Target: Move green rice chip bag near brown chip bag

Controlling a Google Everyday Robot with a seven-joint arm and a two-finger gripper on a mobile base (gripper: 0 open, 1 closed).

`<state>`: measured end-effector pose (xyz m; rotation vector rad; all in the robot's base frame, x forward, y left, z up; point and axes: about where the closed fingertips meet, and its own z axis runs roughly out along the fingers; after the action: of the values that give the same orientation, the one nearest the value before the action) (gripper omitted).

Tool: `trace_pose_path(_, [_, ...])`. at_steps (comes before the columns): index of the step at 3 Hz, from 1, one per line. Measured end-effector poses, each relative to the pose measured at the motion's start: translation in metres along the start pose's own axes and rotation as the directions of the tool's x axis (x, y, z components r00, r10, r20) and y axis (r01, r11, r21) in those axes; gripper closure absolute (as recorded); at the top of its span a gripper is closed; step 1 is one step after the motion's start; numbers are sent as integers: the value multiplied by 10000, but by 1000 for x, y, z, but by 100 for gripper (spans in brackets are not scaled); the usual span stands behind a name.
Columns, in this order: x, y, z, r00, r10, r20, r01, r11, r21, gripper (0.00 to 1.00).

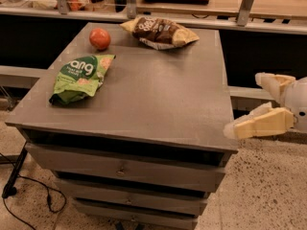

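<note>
The green rice chip bag (81,77) lies flat on the left side of the grey cabinet top (158,90), its white lettering facing up. The brown chip bag (159,32) lies at the back middle of the top, dark brown with yellow-tan ends. My gripper (247,104) is at the right edge of the view, just off the cabinet's right front corner and far from both bags. Its two cream fingers (261,123) are spread apart and hold nothing.
A red-orange round fruit (100,39) sits at the back left, between the two bags. The cabinet has drawers (124,169) below. A wooden counter with metal posts (247,4) runs behind. A black cable (29,200) lies on the speckled floor at left.
</note>
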<state>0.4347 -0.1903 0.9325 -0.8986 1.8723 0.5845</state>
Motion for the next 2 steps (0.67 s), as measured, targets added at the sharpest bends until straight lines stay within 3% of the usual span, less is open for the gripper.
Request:
trace_pose_path(1, [-14, 3, 25, 9982, -32, 595, 13, 9995, 318, 0])
trace_pose_path(2, [-14, 3, 25, 9982, -34, 595, 15, 9995, 317, 0])
